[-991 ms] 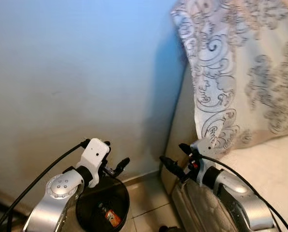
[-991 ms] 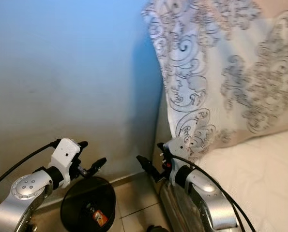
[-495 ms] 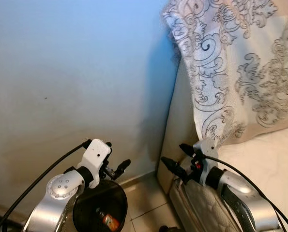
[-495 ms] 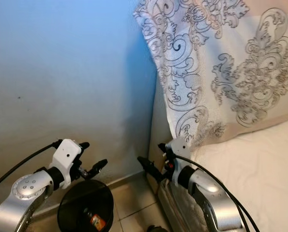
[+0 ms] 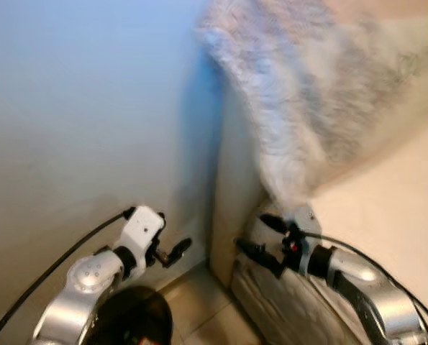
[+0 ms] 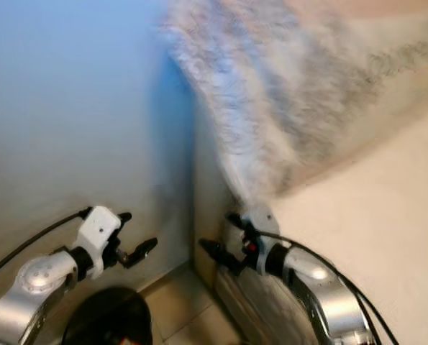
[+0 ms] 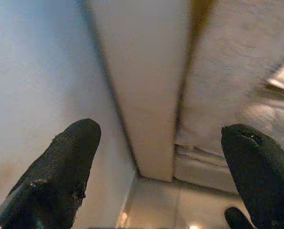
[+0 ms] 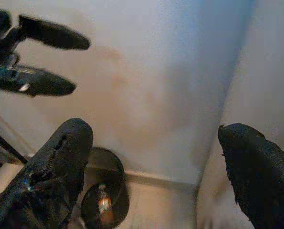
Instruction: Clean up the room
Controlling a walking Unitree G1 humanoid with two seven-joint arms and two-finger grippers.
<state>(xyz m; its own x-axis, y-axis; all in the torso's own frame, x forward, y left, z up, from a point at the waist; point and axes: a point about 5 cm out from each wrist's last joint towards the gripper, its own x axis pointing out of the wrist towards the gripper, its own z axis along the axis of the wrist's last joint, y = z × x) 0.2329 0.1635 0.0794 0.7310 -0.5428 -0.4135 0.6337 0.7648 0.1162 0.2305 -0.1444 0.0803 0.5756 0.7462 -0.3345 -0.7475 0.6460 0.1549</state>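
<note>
A black waste bin (image 5: 131, 320) stands on the tiled floor against the wall, below my left arm; in the right wrist view the bin (image 8: 103, 199) holds a small orange item (image 8: 102, 205). My left gripper (image 5: 174, 250) hangs open above the bin, near the wall, with nothing between its fingers (image 7: 65, 167). My right gripper (image 5: 250, 231) is open and empty too, held beside the bed's corner. The head views are blurred.
A bed with a cream mattress (image 5: 386, 215) and a patterned pillow (image 5: 307, 93) fills the right side. A plain wall (image 5: 77, 108) is on the left. A narrow strip of tiled floor (image 5: 199, 316) runs between wall and bed.
The whole picture has swung and blurred, so the camera has moved; the bin now sits lower in view. Both arms keep the same pose with fingers still apart.
</note>
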